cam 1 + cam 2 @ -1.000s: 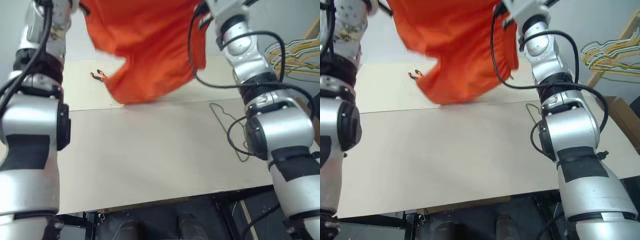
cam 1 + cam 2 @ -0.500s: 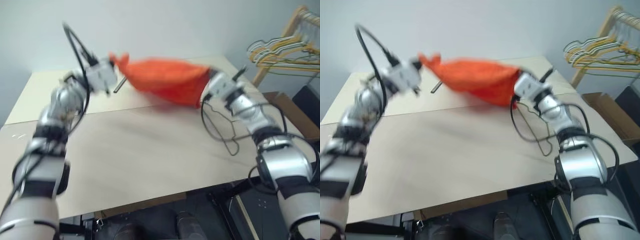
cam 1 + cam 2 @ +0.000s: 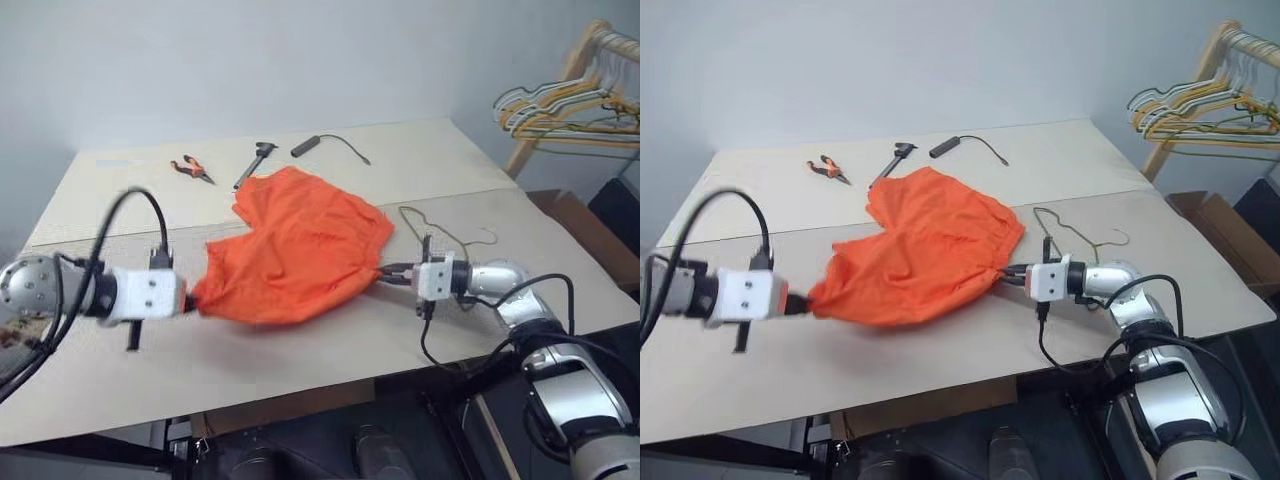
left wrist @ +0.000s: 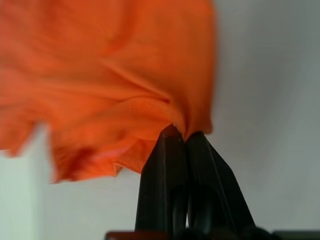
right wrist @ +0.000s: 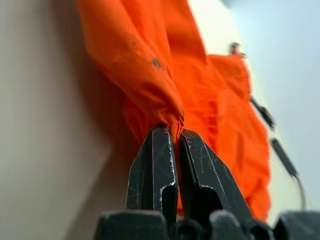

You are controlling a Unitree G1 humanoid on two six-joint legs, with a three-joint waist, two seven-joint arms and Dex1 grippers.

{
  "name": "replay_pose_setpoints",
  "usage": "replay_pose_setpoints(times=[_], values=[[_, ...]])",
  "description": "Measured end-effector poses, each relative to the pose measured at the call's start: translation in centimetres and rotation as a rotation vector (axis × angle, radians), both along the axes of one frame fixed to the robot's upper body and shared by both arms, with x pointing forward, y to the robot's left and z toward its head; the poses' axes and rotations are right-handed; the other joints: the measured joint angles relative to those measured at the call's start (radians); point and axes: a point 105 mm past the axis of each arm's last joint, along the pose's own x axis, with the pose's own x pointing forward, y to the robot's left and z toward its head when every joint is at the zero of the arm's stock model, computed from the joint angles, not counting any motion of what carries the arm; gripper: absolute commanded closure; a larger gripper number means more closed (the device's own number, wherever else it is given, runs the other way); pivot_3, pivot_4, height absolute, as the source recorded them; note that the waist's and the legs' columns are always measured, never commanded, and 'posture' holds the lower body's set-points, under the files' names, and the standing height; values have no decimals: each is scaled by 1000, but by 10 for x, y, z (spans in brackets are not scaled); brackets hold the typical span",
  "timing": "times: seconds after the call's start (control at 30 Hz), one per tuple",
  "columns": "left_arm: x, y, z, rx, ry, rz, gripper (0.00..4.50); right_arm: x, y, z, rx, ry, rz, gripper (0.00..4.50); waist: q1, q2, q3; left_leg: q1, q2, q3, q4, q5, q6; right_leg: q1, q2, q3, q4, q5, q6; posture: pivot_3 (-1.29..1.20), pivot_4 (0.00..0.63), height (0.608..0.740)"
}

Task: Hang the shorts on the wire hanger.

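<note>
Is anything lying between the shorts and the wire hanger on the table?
Nothing visible. The shorts, pinched by both grippers, are just left of the wire hanger, with bare table between them; the tools sit farther back.

Silver arms, black cables, black-fingered right gripper [image 3: 1005, 274].

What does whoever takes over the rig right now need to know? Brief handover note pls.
Left gripper: shut on one edge of the shorts.
Right gripper: shut on the opposite edge of the shorts.
Shorts: being lowered to the table, stretched between the two grippers.
Wire hanger: lying bare on the table beside the right arm, apart from the shorts.
Also on the table behind the shorts: pliers and two dark tools, not part of the job.
Done: shorts gripped on both sides.
Left: get the shorts onto the wire hanger; nothing is on it yet.
</note>
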Motion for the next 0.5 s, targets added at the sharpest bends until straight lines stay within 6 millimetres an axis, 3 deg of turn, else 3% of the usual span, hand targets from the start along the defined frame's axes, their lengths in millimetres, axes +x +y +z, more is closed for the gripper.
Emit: replay_pose_setpoints(times=[0.33, 0.5], values=[[-60, -28, -5, -23, 167, -37, 4481, -21, -2, -14, -87, -46, 56, 4500, 33, -1, 3, -8, -1, 4, 2, -1, -1, -9, 2, 1, 1, -1, -2, -65, 119, 740], [-77, -35, -4, -38, 188, -47, 4481, -35, -6, -16, -110, -52, 81, 4500, 47, -1, 4, -7, 0, 4, 2, -1, -1, -9, 2, 1, 1, -3, -4, -67, 128, 740]])
